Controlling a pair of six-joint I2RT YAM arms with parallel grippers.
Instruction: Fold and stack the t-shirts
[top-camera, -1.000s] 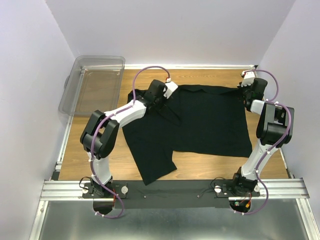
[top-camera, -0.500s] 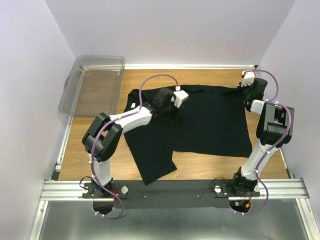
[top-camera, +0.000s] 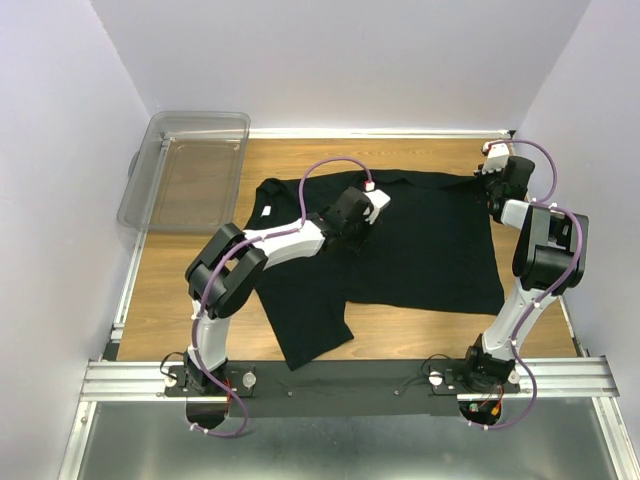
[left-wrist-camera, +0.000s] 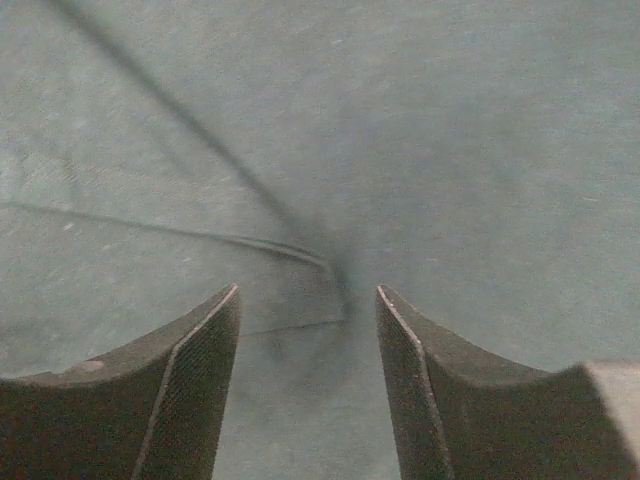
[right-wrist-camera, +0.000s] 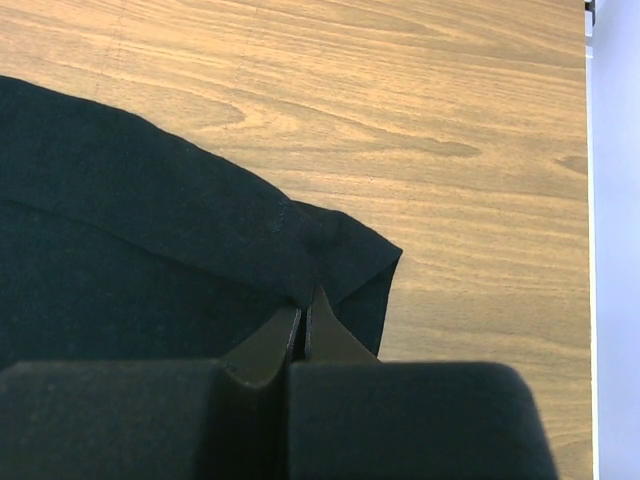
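One black t-shirt (top-camera: 430, 250) lies spread on the wooden table, with one part hanging toward the near edge at the left. My left gripper (top-camera: 352, 228) hovers low over the shirt's upper middle. In the left wrist view its jaws (left-wrist-camera: 307, 295) are open, with only cloth (left-wrist-camera: 450, 150) and a crease between them. My right gripper (top-camera: 492, 195) is at the shirt's far right corner. In the right wrist view it (right-wrist-camera: 303, 310) is shut on the cloth edge (right-wrist-camera: 120, 200) beside that corner.
A clear plastic bin (top-camera: 200, 118) stands at the far left against the wall. Bare wood (top-camera: 190, 280) shows left of the shirt and in a strip behind it (right-wrist-camera: 450, 120). Walls close in on the left, back and right.
My left gripper has moved right, from the shirt's upper left to its upper middle. The cloth fold under it is still there. The right arm has not moved.
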